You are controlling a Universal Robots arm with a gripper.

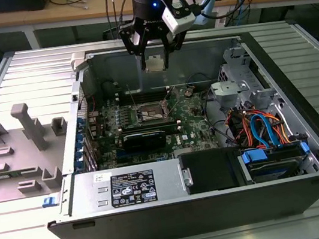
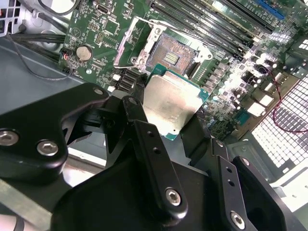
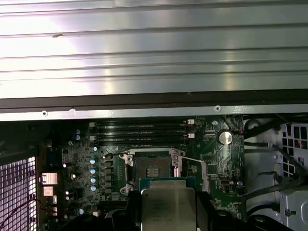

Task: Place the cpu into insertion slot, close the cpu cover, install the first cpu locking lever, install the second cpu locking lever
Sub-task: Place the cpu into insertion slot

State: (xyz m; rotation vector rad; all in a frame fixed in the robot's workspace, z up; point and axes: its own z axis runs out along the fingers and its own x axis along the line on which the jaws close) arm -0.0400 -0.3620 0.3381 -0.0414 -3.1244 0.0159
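My gripper (image 1: 155, 61) hangs over the back of the open computer case, shut on the cpu (image 1: 154, 63). In both wrist views the cpu (image 2: 169, 101) (image 3: 167, 204) is a silvery-tan square on a green base, pinched on two sides by the black fingers (image 2: 132, 108). The insertion slot (image 2: 174, 57) (image 3: 150, 168) (image 1: 150, 116) lies well below it on the green motherboard, its contact field bare. A silvery frame piece, seemingly the raised cpu cover (image 2: 144, 57), stands at the slot's edge. Thin wire levers (image 3: 192, 160) stick up beside the slot.
Long black memory slots (image 3: 139, 132) run beside the socket. The case wall (image 1: 162, 40) is close behind the gripper. Orange and blue cables (image 1: 258, 128), a drive cage (image 1: 231, 93) and a power supply (image 1: 128, 188) fill the case's other parts. A grey fixture (image 1: 23, 141) sits at the exterior view's left.
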